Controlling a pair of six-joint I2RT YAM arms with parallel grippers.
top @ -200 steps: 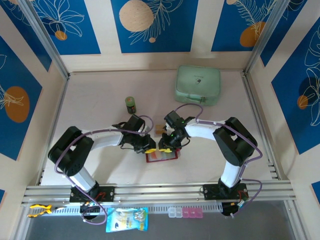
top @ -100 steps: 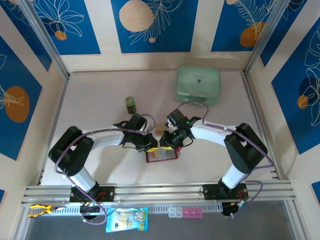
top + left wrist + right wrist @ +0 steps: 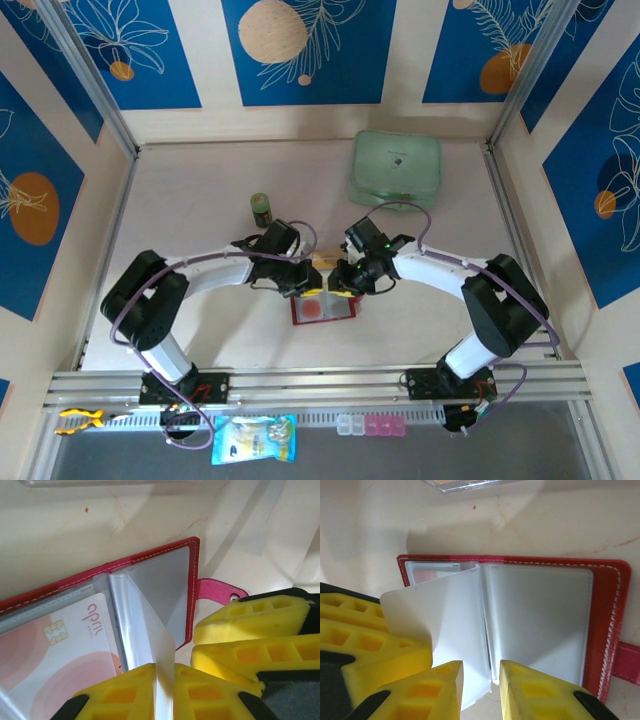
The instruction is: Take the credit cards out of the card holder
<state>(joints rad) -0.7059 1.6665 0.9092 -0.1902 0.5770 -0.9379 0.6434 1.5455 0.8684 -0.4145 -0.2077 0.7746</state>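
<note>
Left wrist view: the left gripper (image 3: pixel 163 682) pinches a clear sleeve (image 3: pixel 150 615) of the open red card holder (image 3: pixel 150 555), which lies on the surface (image 3: pixel 75 525) with a pink-white card (image 3: pixel 55 650) tucked inside. The right gripper (image 3: pixel 481 680) straddles the sleeves; its grip is unclear.

The card holder (image 3: pixel 323 310) lies open on the surface (image 3: pixel 200 200), front middle, with the left end effector (image 3: pixel 313 291) and right end effector (image 3: pixel 339 291) meeting at its rear edge. A card (image 3: pixel 55 650) sits in one of its sleeves. A zip case (image 3: pixel 396 170) lies far back right, a jar (image 3: pixel 261 208) back left.
</note>
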